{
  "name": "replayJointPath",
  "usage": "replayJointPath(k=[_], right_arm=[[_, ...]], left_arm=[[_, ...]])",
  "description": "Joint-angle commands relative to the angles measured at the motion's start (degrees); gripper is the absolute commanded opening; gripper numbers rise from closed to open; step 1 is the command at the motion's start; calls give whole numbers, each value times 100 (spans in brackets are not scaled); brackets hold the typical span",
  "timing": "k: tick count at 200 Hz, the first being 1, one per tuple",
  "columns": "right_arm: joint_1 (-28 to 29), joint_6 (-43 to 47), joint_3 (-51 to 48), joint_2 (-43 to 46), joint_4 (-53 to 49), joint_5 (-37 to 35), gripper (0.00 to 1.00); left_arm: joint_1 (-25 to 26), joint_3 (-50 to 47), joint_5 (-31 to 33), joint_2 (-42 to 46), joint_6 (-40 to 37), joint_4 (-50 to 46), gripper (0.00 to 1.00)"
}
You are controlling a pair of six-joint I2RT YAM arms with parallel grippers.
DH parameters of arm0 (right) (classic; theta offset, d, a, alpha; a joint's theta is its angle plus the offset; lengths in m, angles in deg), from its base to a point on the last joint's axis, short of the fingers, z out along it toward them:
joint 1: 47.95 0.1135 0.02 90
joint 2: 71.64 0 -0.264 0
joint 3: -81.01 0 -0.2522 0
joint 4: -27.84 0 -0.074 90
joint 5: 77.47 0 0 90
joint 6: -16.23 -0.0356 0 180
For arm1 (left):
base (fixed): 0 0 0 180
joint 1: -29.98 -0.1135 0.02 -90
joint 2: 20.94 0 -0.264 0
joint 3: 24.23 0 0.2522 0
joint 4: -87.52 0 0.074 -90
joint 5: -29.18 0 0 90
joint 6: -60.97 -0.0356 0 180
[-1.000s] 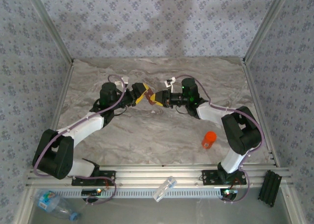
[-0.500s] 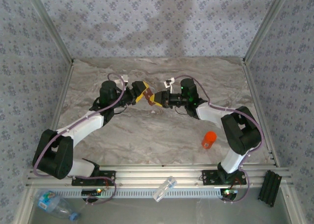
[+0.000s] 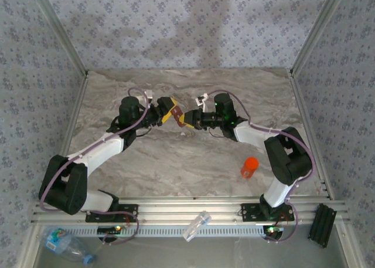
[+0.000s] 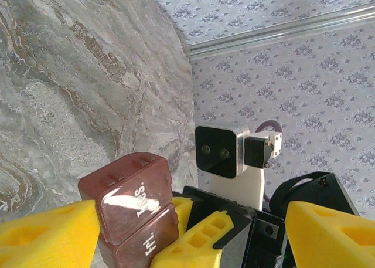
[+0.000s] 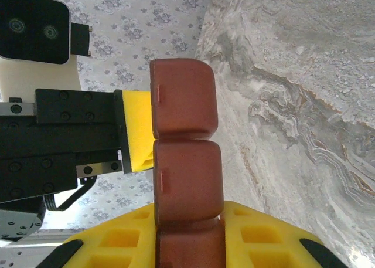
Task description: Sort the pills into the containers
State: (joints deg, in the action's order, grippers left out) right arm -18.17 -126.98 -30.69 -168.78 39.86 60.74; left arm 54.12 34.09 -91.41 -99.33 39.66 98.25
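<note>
A dark brown weekly pill organizer (image 3: 181,117) with day-labelled lids hangs above the middle of the marble table. My right gripper (image 5: 190,230) is shut on one end of the organizer (image 5: 186,156), a yellow pad on each side. My left gripper (image 4: 190,224) is open around the other end: the organizer (image 4: 132,206) rests against its left finger (image 4: 50,233), and its right finger (image 4: 331,236) stands far off. One left finger (image 5: 136,127) touches the end compartment. In the top view the two grippers (image 3: 170,112) (image 3: 188,119) meet tip to tip. The orange-red pill bottle (image 3: 249,166) lies by the right arm.
A clear water bottle with a blue label (image 3: 64,243) lies below the table's front rail at the left. A small clear plastic piece (image 3: 197,226) rests on the rail, and a black block (image 3: 321,224) at the right. Patterned walls enclose the table.
The right gripper has edged slightly down with the organizer. The pill bottle has not moved.
</note>
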Motion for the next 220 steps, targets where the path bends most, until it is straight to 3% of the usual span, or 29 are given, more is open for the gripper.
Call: replayJointPath(k=[1, 130, 157, 199, 220], right_arm=[[67, 306, 122, -87, -565, -208, 8], [-131, -600, -148, -120, 348, -478, 6], [-143, -587, -166, -49, 378, -443, 6], [-45, 258, -201, 405, -359, -684, 6], [109, 1084, -260, 825, -1158, -1317, 7]], left_arm=[[105, 369, -176, 349, 209, 451, 82], [278, -84, -160, 666, 470, 574, 83], [283, -179, -45, 784, 194, 280, 84], [234, -114, 270, 1014, -539, -600, 86], [173, -124, 295, 1041, -619, -711, 87]])
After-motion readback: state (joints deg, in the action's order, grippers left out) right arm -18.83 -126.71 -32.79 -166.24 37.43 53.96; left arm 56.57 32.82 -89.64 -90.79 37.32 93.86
